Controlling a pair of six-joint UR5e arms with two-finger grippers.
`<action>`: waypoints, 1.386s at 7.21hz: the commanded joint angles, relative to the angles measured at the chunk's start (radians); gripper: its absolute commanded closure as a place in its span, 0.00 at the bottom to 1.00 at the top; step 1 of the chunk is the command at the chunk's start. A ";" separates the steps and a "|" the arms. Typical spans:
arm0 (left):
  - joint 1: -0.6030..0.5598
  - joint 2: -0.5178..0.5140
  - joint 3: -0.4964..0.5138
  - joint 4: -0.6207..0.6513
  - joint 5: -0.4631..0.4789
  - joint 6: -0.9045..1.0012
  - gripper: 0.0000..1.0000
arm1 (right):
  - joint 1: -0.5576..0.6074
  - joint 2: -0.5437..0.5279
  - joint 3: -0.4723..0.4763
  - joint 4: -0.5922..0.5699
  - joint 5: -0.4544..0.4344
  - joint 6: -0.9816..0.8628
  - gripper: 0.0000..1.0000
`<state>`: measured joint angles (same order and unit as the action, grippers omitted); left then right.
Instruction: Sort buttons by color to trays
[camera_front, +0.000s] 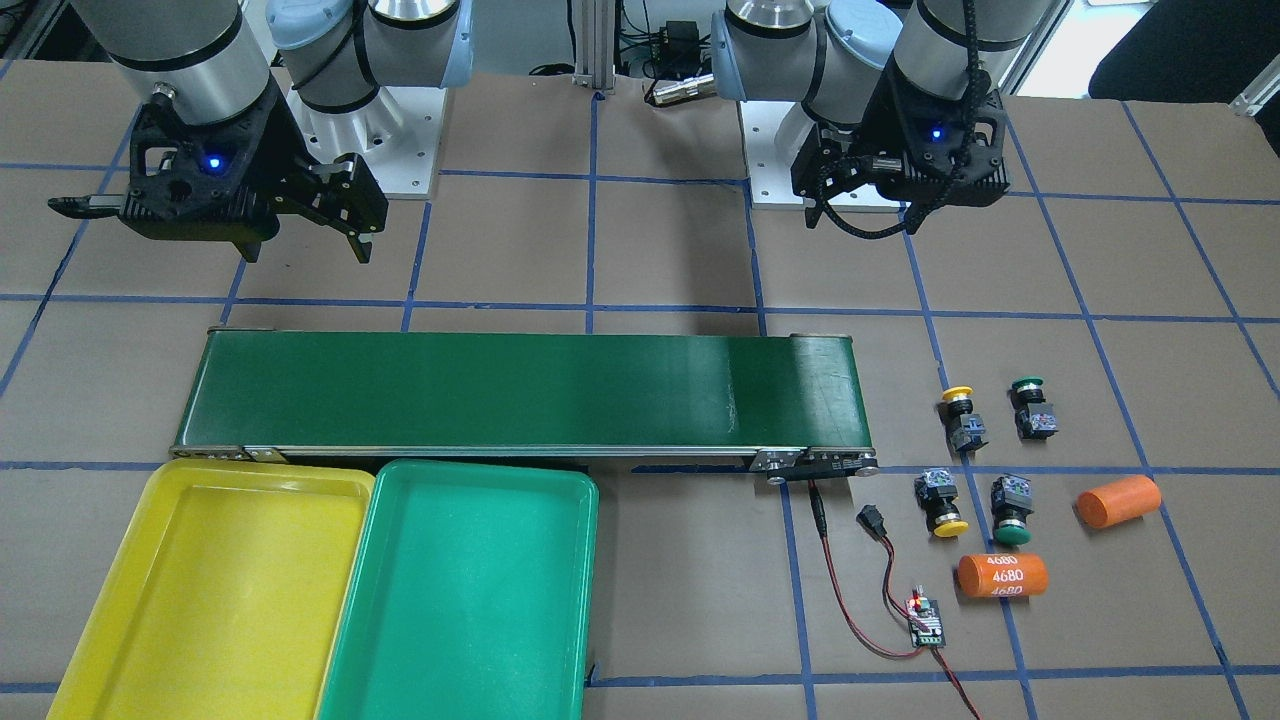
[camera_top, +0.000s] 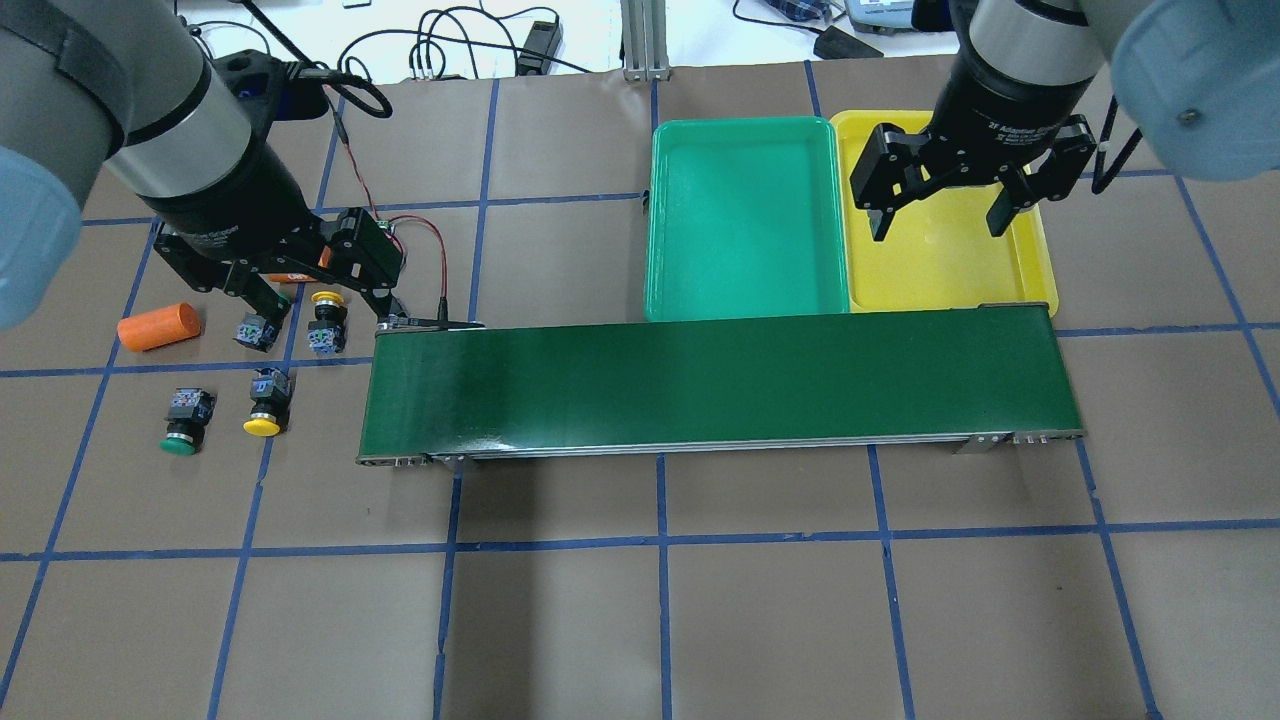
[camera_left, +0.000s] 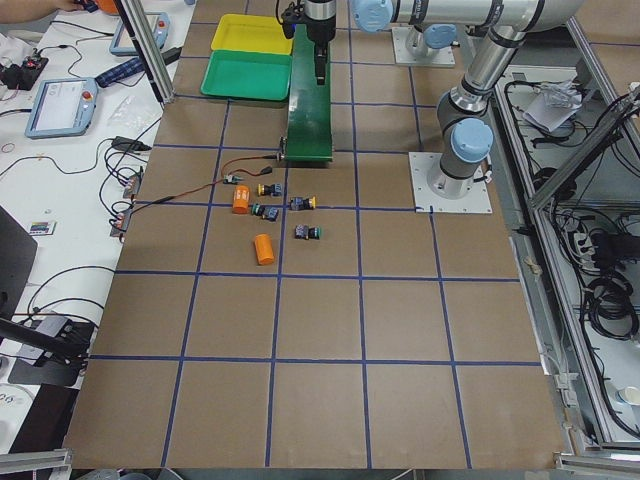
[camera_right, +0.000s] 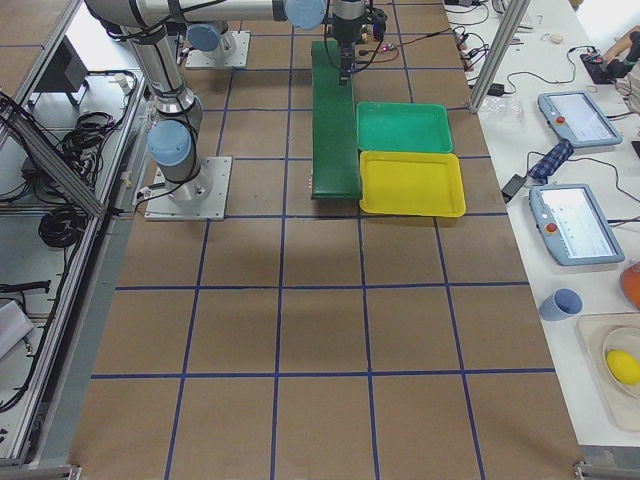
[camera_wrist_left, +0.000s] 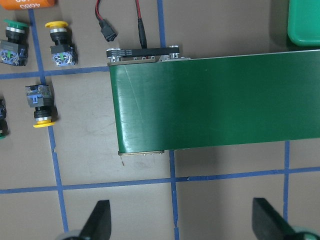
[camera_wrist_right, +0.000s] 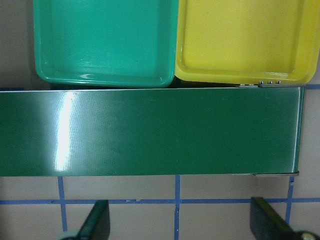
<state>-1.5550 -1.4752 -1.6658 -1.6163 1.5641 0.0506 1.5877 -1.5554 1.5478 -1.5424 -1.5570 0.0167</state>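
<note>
Hanging with its jaws spread wide and nothing between them, the left gripper (camera_wrist_left: 181, 216) sits above the bare table by the end of the conveyor belt (camera_front: 520, 390). Its wrist view shows the belt end at centre and the buttons at the left edge.

The front-facing and left views show all four whole, lying on their sides on the table beyond that belt end. The inner yellow button (camera_front: 962, 418) and inner green button (camera_front: 1034, 408) are toward the robot. The outer yellow button (camera_front: 940, 505) and outer green button (camera_front: 1010, 510) lie behind them. From overhead, a left finger covers the outer green button's cap, so only its contact block shows. The marked orange cylinder (camera_front: 1002, 575) is reduced there to a sliver, while the plain orange cylinder (camera_front: 1118, 500) shows fully.

The right gripper (camera_wrist_right: 182, 217) is likewise released and empty. From overhead it overlaps the yellow tray (camera_front: 220, 590). The front-facing view places it on the robot's side of the belt, high above the table. Its wrist view takes in the belt's other end, with the yellow tray and the green tray (camera_front: 460, 600) side by side, touching, just beyond the belt.

A small circuit board (camera_front: 925, 620) with red wires lies near the buttons.
</note>
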 joint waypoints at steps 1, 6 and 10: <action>-0.003 0.004 -0.008 -0.001 0.001 -0.011 0.00 | 0.000 -0.002 0.000 0.001 0.000 0.000 0.00; 0.012 -0.004 -0.008 0.059 -0.002 -0.004 0.00 | 0.002 -0.003 0.000 0.001 -0.002 0.000 0.00; 0.180 -0.030 -0.008 0.062 0.002 0.003 0.00 | 0.002 -0.003 0.000 -0.001 0.000 0.000 0.00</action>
<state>-1.4248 -1.5020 -1.6724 -1.5551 1.5641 0.0522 1.5892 -1.5585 1.5478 -1.5428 -1.5575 0.0169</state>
